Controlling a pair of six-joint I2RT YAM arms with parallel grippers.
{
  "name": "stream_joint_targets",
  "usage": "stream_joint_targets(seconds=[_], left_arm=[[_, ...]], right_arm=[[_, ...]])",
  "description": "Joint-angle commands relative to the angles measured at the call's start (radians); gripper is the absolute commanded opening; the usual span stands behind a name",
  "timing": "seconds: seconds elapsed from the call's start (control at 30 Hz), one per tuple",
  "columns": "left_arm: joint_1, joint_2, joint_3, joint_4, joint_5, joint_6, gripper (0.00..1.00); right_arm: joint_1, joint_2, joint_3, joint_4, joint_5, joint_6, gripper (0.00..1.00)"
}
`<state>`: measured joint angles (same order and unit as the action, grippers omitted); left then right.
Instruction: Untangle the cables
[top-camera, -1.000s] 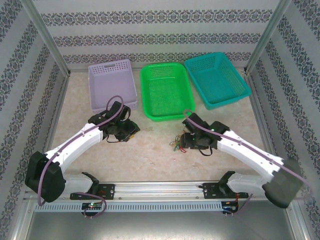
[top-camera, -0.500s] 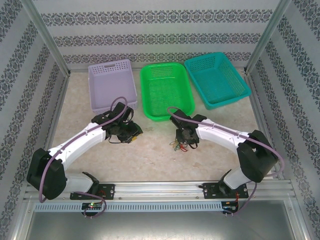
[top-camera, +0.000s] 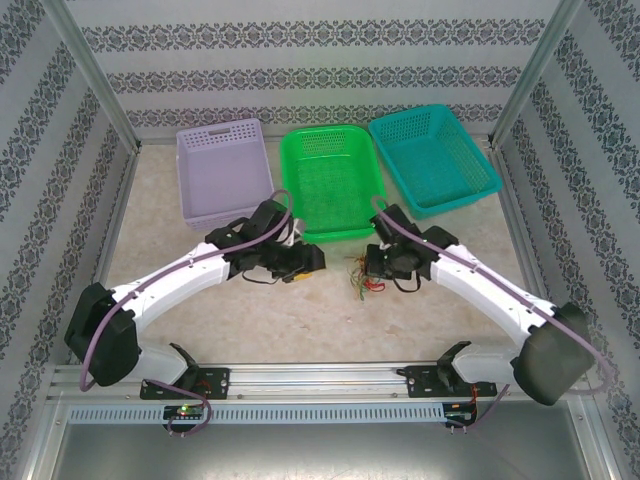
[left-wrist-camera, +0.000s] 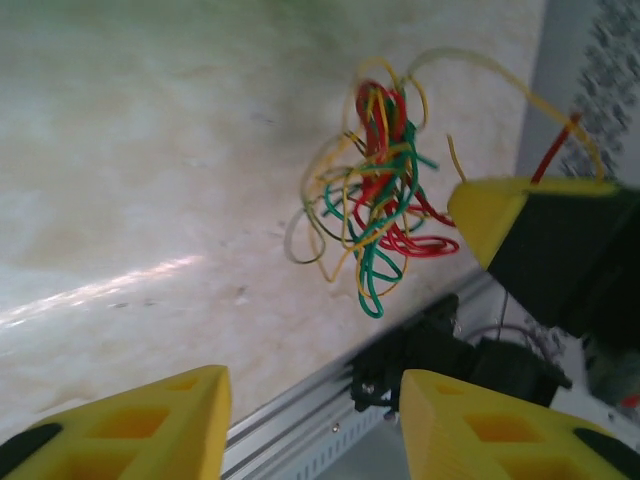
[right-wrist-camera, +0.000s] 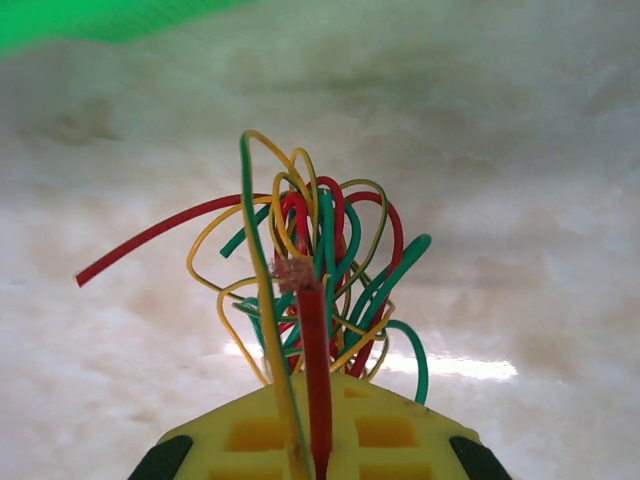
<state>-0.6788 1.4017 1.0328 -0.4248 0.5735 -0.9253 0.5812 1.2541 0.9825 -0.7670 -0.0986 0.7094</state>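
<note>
Within the last second the right end effector (right-wrist-camera: 318, 395) has been clenched on the cables (right-wrist-camera: 310, 270). In the right wrist view a red strand and a yellow one are seen pinched between its yellow fingers, with the rest of the knot fanned out just ahead of its tips. Over the same second the left end effector (left-wrist-camera: 312, 385) has been brought away from the lilac basket (top-camera: 215, 130) and across towards the knot, and its jaws have been parted. Nothing is held between them, and the knot is seen ahead of it, near but not touched. From this it is judged that one side of the knot is now anchored and the other side is about to be taken, so that strands can be drawn apart; no strand is yet separated. Two end effectors are counted, one clamped and one released. One single knot of cables is counted, in which red, yellow and green strands and one pale strand are made out, though the number of separate strands cannot be told. Three baskets are counted beyond both end effectors: one lilac, one green (top-camera: 330, 132) and one teal (top-camera: 410, 112), and no cable is seen in any of them. Whether the knot is lifted clear of the worktop (top-camera: 300, 325) cannot be told.
</note>
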Motion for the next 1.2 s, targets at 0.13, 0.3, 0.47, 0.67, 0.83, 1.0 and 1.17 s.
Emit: stream_joint_targets(seconds=[0.13,0.3,0.47,0.67,0.83,1.0,1.17], left_arm=[[-0.040,0.018,-0.005,0.235,0.096,0.035,0.61],[-0.049,0.058,0.011,0.242,0.117,0.057,0.64],[-0.053,0.101,0.023,0.210,0.076,0.082,0.67],[-0.053,0.096,-0.005,0.254,-0.013,0.074,0.68],[-0.054,0.101,-0.067,0.442,-0.046,-0.016,0.58],[-0.048,0.075,-0.103,0.521,-0.112,-0.041,0.31],[-0.032,0.064,-0.114,0.534,-0.095,-0.049,0.01]], right_arm=[[-0.098,-0.008,0.090,0.036,-0.340,-0.004,0.00],[-0.131,0.014,0.121,0.105,-0.477,0.021,0.00],[-0.134,0.016,0.125,0.154,-0.564,0.059,0.00],[-0.134,-0.001,0.092,0.198,-0.620,0.103,0.00],[-0.136,-0.019,0.047,0.239,-0.645,0.149,0.00],[-0.145,-0.039,0.027,0.241,-0.650,0.165,0.00],[-0.185,-0.057,0.019,0.232,-0.662,0.166,0.00]])
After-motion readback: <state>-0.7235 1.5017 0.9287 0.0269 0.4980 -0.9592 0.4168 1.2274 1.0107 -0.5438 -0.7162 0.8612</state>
